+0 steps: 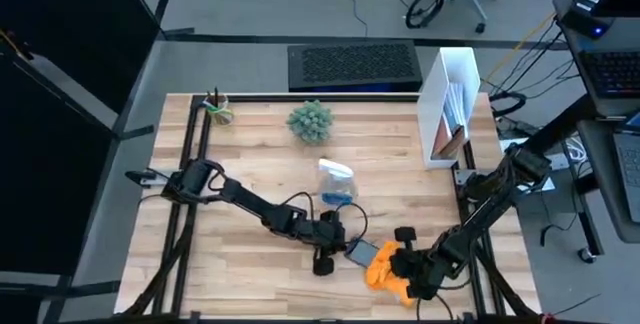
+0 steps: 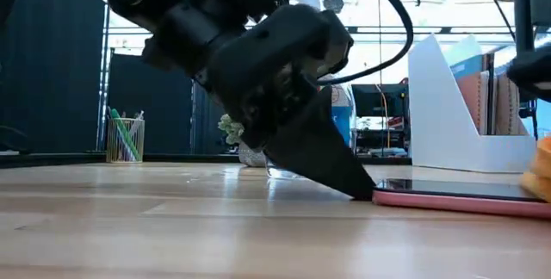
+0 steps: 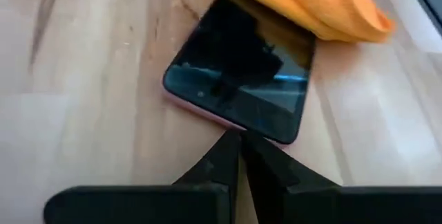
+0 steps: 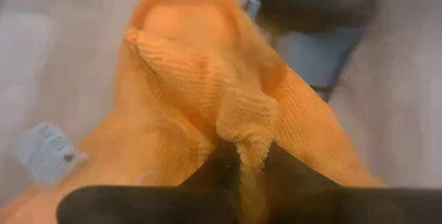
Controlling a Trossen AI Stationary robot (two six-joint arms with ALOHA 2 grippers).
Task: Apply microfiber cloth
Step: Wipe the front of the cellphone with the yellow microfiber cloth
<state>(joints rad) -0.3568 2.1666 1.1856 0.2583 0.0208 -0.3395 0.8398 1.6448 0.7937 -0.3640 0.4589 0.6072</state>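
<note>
Item 1. Pen cup [image 1: 217,107], far left corner of the table [image 1: 250,164]; well apart from the work.

Item 2. Left gripper [image 1: 330,245], reached out to the front middle of the table. Jaws closed tip to tip on nothing, the tips set down on the wood and pressed against the near short edge of the phone [image 3: 242,68], as the left wrist and low views show. Judged role: a stop that keeps the phone from sliding.

Item 3. Green plant [image 1: 310,120] and clear spray bottle [image 1: 336,182], behind the work area, both standing clear of the arms.

Item 4. Phone, dark glass, pink rim, flat on the table and face up. Most of the screen is bare; its far end lies under the cloth.

Item 5. Microfiber cloth [image 1: 385,266], bright orange, bunched at the front of the table just right of the phone, one fold draped over the phone's far end.

Item 6. Right gripper [image 1: 415,267], low over the cloth. Jaws pinched on a ridge of the fabric, per the right wrist view.

Item 7. White file holder [image 1: 452,104], far right, unused.

Step in hand (judgement): cloth gripped and just brought onto the phone; wiping barely begun. Next move calls for dragging the cloth leftward across the screen toward the left jaws, with light downward pressure, the left tips held firm against the edge.
</note>
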